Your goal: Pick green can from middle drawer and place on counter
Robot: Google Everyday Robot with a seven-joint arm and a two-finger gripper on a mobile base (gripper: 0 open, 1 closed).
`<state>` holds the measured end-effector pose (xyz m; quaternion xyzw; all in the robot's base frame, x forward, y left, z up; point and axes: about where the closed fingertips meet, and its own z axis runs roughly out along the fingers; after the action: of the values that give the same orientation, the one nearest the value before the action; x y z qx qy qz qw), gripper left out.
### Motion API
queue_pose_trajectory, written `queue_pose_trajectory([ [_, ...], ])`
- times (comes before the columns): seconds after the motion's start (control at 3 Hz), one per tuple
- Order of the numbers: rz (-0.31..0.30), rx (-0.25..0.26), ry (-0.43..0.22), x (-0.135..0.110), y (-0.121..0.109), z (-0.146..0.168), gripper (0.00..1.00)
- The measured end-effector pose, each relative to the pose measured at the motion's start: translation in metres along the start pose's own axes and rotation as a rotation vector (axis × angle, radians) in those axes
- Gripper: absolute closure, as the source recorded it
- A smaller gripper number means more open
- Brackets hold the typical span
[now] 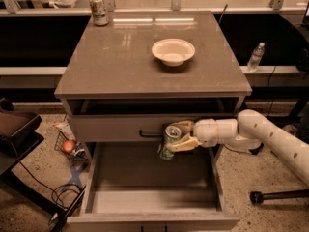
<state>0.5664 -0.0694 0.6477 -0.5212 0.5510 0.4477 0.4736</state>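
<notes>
Counter (120, 66) top held a white bowl (173, 51) mid-right and a pale can (99, 8) at the back-left corner. You had the gripper (173, 137) just below the counter's front edge, fingers clamped around the green can (165, 151). Can hung slightly tilted, clear of the open middle drawer (149, 178) lower down.

Dim, warm brownish indoor light, coming from above. Pale glare streaks across far edge of glossy table (120, 66). Deep shadow in slot beneath table top. End effector (176, 137), clamped round green can (169, 142), above open middle drawer (149, 178); can lid glints.
</notes>
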Motion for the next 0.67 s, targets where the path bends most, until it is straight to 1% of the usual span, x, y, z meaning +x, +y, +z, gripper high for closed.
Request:
queue_pose_trajectory([
  [0.33, 0.007, -0.001, 0.012, -0.003, 0.012, 0.000, 1.00],
  [0.67, 0.023, 0.021, 0.045, -0.016, 0.055, -0.009, 1.00],
])
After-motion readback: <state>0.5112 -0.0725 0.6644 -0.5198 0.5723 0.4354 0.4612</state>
